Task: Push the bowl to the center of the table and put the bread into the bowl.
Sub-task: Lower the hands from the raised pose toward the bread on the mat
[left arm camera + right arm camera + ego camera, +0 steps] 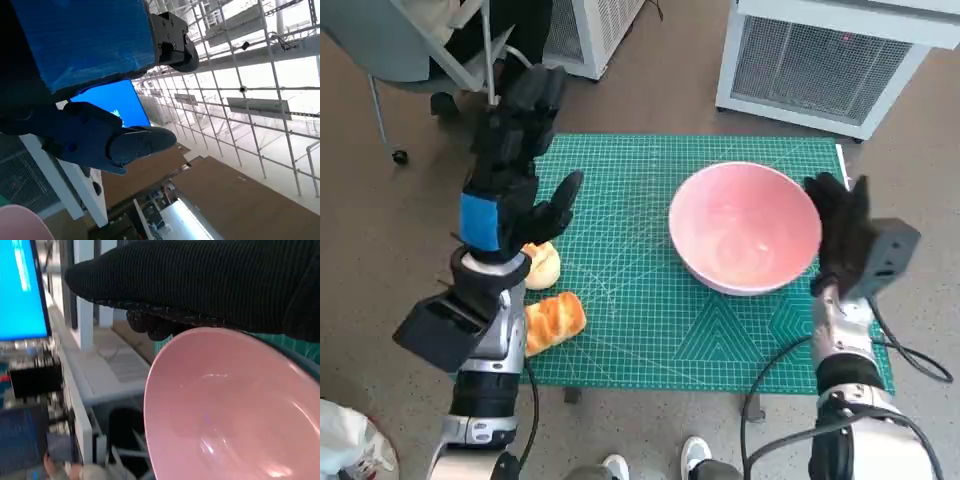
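Note:
A pink bowl [745,226] stands empty on the right half of the green cutting mat [650,300]; it fills the right wrist view [230,410]. My gloved right hand [840,232] lies flat against the bowl's right rim, holding nothing. Two pieces of bread sit at the mat's left edge: a round bun [542,264] and a golden loaf [556,320] just nearer me. My left hand [515,165] is raised above the mat's left side, over the bread, fingers spread and empty. In the left wrist view its fingers [120,142] point up at the ceiling.
A white grilled appliance [825,60] stands on the floor beyond the table's far right. A chair [420,50] sits at the far left, a second white unit [595,30] beside it. Shoes [695,455] show below the table's near edge.

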Robot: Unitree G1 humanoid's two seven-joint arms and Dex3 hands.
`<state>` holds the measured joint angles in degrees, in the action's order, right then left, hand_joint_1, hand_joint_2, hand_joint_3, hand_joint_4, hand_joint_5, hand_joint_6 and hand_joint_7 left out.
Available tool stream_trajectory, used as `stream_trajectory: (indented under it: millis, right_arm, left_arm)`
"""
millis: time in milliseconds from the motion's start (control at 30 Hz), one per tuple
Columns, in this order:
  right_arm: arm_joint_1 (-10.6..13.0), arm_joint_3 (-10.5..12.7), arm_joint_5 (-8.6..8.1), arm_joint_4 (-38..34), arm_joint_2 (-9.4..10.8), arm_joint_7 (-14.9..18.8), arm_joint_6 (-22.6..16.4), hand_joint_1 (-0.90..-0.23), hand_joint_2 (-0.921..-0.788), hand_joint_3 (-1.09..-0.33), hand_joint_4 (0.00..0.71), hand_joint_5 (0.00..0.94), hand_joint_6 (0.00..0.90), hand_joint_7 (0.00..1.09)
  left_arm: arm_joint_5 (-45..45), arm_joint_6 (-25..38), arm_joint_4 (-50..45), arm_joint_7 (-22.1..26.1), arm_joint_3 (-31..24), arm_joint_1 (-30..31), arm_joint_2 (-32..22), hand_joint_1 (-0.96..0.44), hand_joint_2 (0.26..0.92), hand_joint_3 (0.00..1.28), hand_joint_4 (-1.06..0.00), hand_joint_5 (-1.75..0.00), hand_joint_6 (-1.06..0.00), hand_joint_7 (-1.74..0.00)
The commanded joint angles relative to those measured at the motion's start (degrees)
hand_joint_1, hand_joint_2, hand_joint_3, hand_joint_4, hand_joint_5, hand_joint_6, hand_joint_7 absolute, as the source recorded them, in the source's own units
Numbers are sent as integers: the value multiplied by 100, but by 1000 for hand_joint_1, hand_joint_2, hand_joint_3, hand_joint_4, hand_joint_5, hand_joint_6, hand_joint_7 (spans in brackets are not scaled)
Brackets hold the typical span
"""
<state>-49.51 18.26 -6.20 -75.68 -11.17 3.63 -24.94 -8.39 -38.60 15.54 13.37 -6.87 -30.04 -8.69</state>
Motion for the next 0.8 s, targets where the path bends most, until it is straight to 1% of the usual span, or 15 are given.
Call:
stream_trajectory:
  millis: [33,167,467,667,800]
  right_arm:
    - [-134,-62,124,-95,154,-57,180,-455,-921,-842,216,5,252,118]
    - [-282,-69,120,-108,278,-97,286,-445,-921,-850,215,4,245,112]
    - [-601,33,83,-153,551,-90,568,-444,-921,-851,214,2,252,111]
    - [-746,8,159,-175,624,-129,770,-455,-921,-843,219,4,262,110]
    - [-817,-6,204,-177,608,-118,844,-458,-921,-842,221,4,269,109]
  left_arm:
    - [84,32,-190,-99,-70,194,-73,-436,921,399,-303,0,-221,-336]
    - [177,19,-283,-196,-125,308,-108,-460,921,397,-304,-1,-252,-275]
    - [206,58,-441,-308,-208,516,-183,-481,921,396,-308,-2,-310,-190]
    - [218,118,-538,-350,-226,632,-225,-480,921,392,-317,-3,-358,-158]
    - [254,129,-579,-370,-234,712,-257,-478,921,389,-318,-2,-376,-133]
